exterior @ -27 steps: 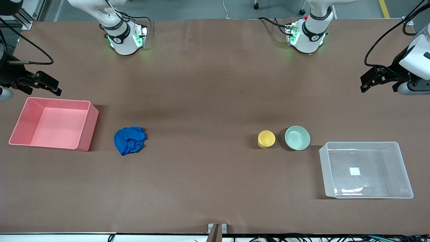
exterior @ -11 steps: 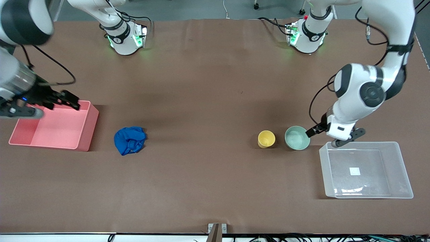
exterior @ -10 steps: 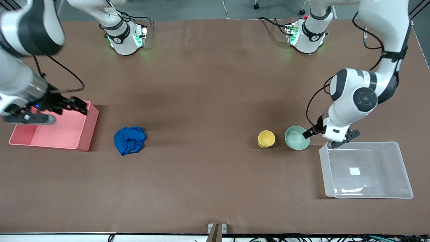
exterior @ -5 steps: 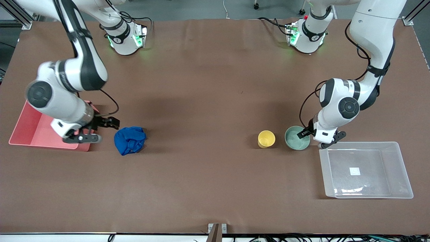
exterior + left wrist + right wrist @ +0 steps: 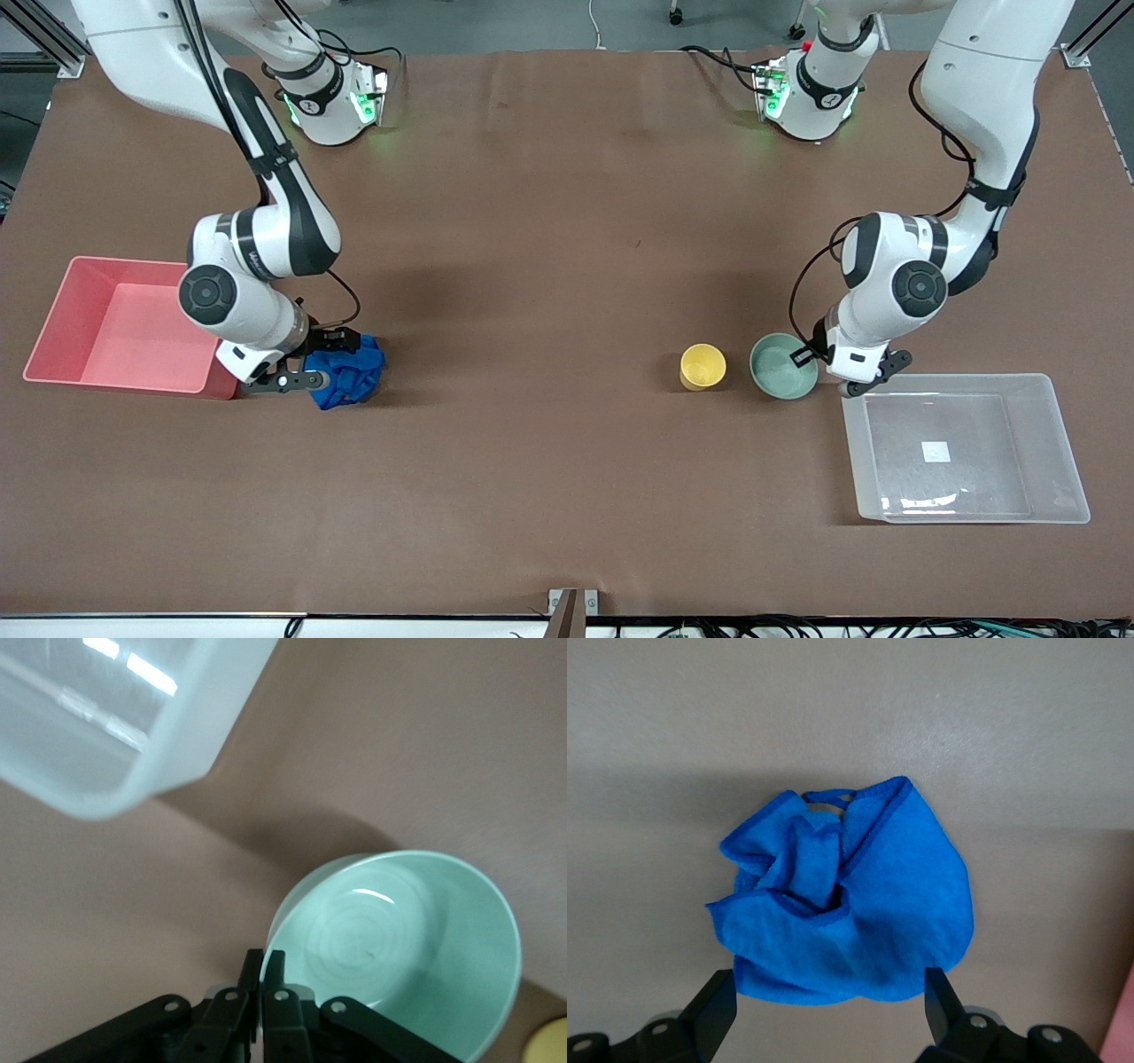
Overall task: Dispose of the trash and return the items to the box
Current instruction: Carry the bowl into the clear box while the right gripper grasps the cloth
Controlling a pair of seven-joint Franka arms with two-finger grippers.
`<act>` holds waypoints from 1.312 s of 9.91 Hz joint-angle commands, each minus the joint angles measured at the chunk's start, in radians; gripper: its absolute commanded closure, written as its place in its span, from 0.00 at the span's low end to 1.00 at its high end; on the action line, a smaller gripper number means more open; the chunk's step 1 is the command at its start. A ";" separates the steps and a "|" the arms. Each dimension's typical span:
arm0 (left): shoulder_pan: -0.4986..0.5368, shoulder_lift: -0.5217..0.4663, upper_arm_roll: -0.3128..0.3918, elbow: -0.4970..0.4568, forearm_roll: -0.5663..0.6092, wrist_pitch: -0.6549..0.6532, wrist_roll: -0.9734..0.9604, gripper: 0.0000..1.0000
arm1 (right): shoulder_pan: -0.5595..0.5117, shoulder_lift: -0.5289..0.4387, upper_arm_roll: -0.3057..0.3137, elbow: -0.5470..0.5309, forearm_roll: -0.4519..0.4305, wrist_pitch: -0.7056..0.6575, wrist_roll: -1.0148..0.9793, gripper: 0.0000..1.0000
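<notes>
Right tool (image 5: 323,357) is low at the blue wad (image 5: 353,377), w/ its fingers (image 5: 713,1010) spread wide above the cloth, not yet around it and not clamped. The wad lies crumpled on the brown desk (image 5: 549,266), just beside the pink bin (image 5: 62,306), which sits toward the right arm's end. In the right wrist view the wad (image 5: 846,904) fills the gap btwn the two black finger tips, w/ a sliver of pink at the frame edge.

Left tool (image 5: 828,368) is down at the mint-green bowl (image 5: 778,372), on the bowl's side facing the clear box (image 5: 1054,443). In the left wrist view its fingers (image 5: 275,992) are pinched together on the bowl's rim (image 5: 270,948), one inside, one outside, so the tool grips the bowl (image 5: 416,948). The bowl is still resting on the desk.

Yellow cup (image 5: 702,365) stands upright just beside the bowl, on the bowl's side away from the left tool; a bit of it (image 5: 549,1041) shows in the left wrist view. Clear box sits near the left tool, toward the left arm's end and nearer the front cam than the bowl; white label (image 5: 935,452) on its floor, a corner of the box (image 5: 133,735) in the left wrist view.
</notes>
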 commanded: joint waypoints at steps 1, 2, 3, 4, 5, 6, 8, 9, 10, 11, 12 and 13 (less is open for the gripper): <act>0.005 -0.021 0.007 0.071 0.020 -0.057 -0.007 1.00 | 0.002 0.026 -0.004 -0.024 -0.010 0.053 -0.050 0.12; 0.008 -0.024 0.011 0.142 0.020 -0.128 0.016 1.00 | 0.002 0.030 -0.004 -0.051 -0.012 0.106 -0.052 0.15; 0.034 -0.021 0.010 0.224 0.020 -0.206 0.071 1.00 | 0.002 0.031 -0.004 -0.070 -0.012 0.136 -0.060 0.22; 0.068 -0.018 0.008 0.305 0.020 -0.275 0.154 1.00 | 0.002 0.034 -0.004 -0.072 -0.012 0.136 -0.072 0.35; 0.105 -0.012 0.008 0.360 0.020 -0.315 0.250 1.00 | 0.002 0.040 -0.004 -0.075 -0.012 0.136 -0.072 0.55; 0.157 0.022 0.008 0.399 0.021 -0.319 0.371 1.00 | 0.002 0.043 -0.004 -0.084 -0.012 0.136 -0.072 0.70; 0.230 0.118 0.008 0.497 0.022 -0.319 0.574 1.00 | -0.001 0.043 -0.004 -0.088 -0.012 0.136 -0.072 0.86; 0.252 0.181 0.008 0.558 0.022 -0.317 0.661 1.00 | -0.004 0.043 -0.004 -0.088 -0.012 0.136 -0.072 0.97; 0.258 0.233 0.008 0.588 0.020 -0.317 0.717 1.00 | -0.006 0.043 -0.004 -0.088 -0.012 0.136 -0.072 0.99; 0.258 0.287 0.017 0.629 0.021 -0.316 0.761 1.00 | -0.007 0.043 -0.004 -0.088 -0.012 0.134 -0.072 0.99; 0.255 0.329 0.048 0.658 0.020 -0.316 0.798 1.00 | -0.009 0.040 -0.006 -0.088 -0.012 0.127 -0.072 0.99; 0.255 0.353 0.056 0.668 0.020 -0.314 0.815 0.99 | -0.009 0.031 -0.009 -0.087 -0.012 0.122 -0.072 0.99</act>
